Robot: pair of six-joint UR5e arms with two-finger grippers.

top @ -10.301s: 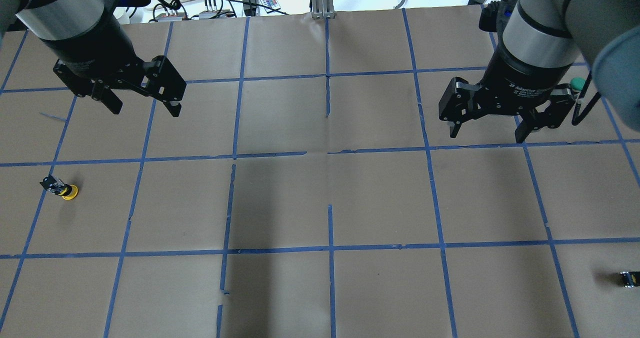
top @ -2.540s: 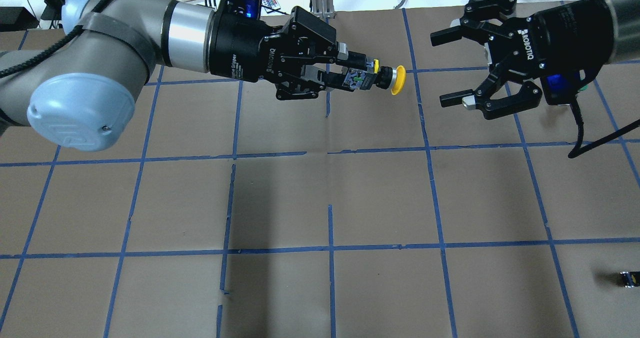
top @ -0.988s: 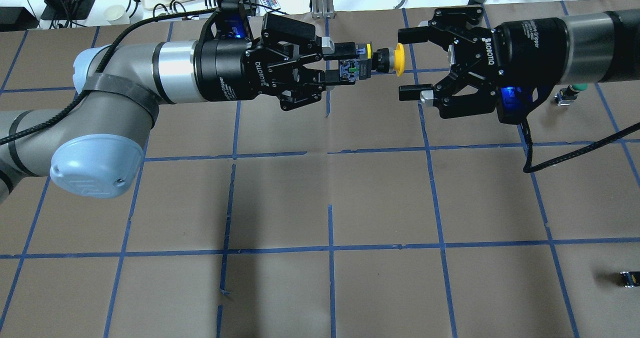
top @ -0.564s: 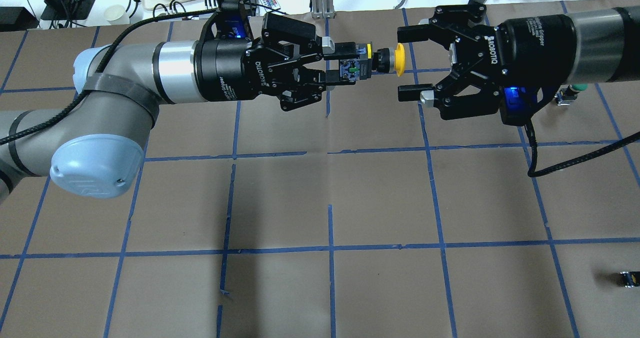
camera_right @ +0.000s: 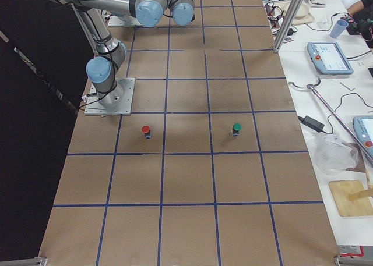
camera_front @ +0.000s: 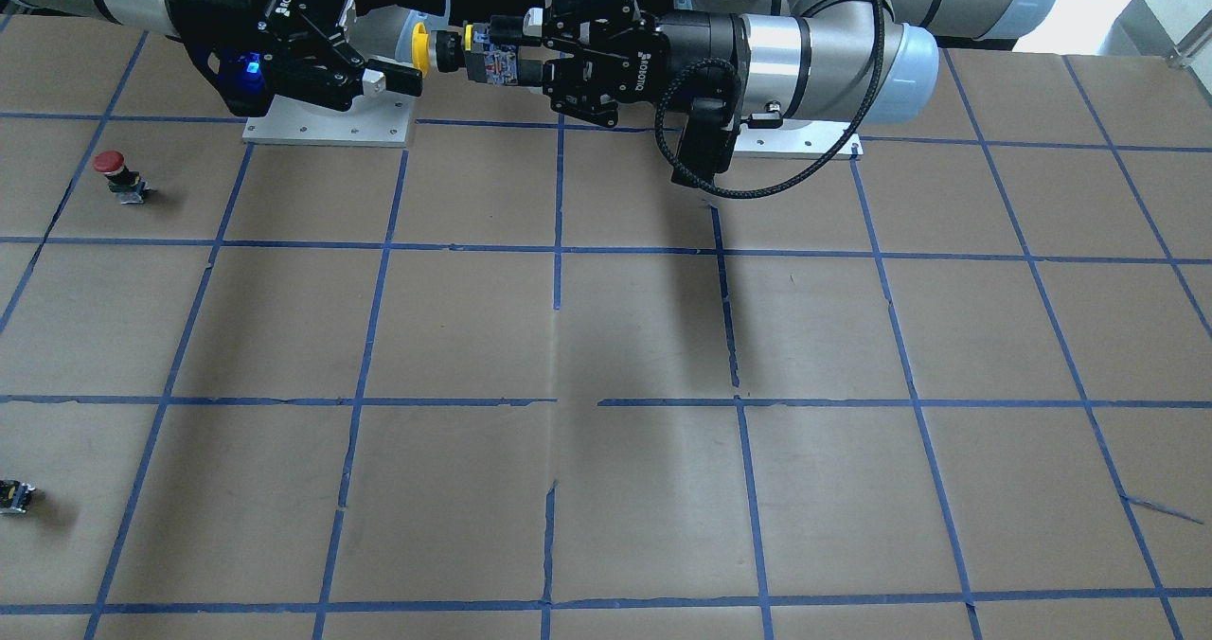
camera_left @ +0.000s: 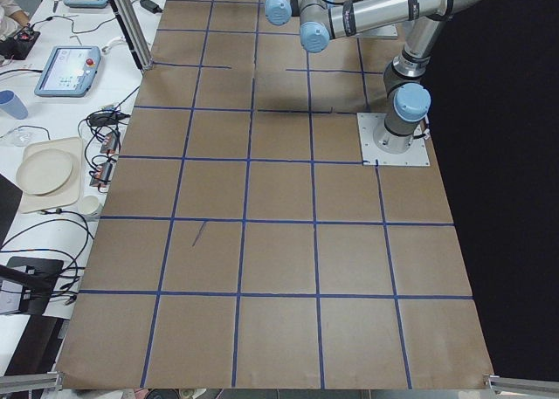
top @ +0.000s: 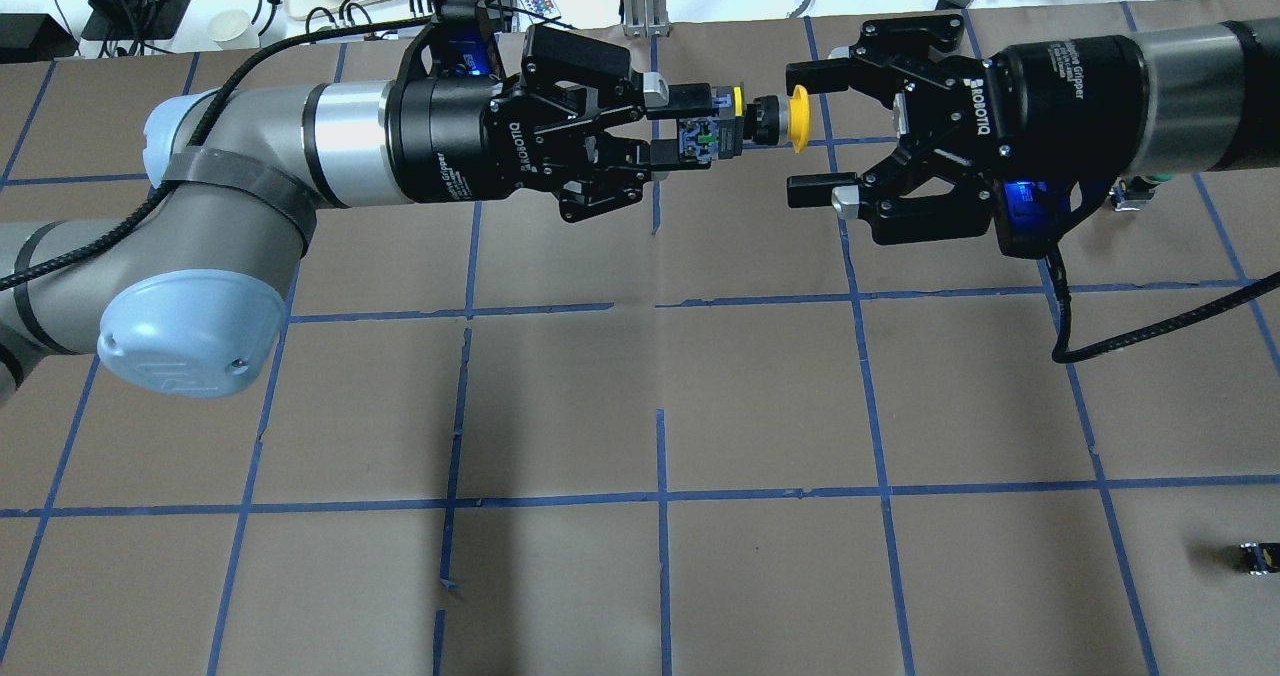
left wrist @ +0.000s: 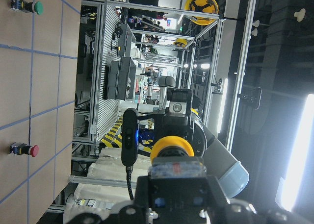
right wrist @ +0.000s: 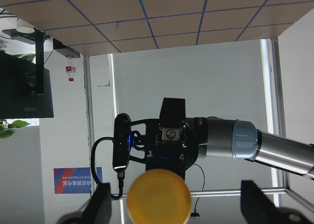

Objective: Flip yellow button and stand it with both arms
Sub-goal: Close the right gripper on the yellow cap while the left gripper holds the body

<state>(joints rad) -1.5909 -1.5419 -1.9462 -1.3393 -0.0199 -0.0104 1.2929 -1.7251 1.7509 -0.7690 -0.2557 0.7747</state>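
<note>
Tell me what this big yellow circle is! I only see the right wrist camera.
Observer: That is the cap of the yellow button. The left tool holds it sideways in the air by its grey-blue end.
Operator: Am I grabbing it yet?
Observer: No. The right tool is open around the cap without touching it.
Operator: Any other buttons?
Observer: A red button and a green button sit on the table.
</note>
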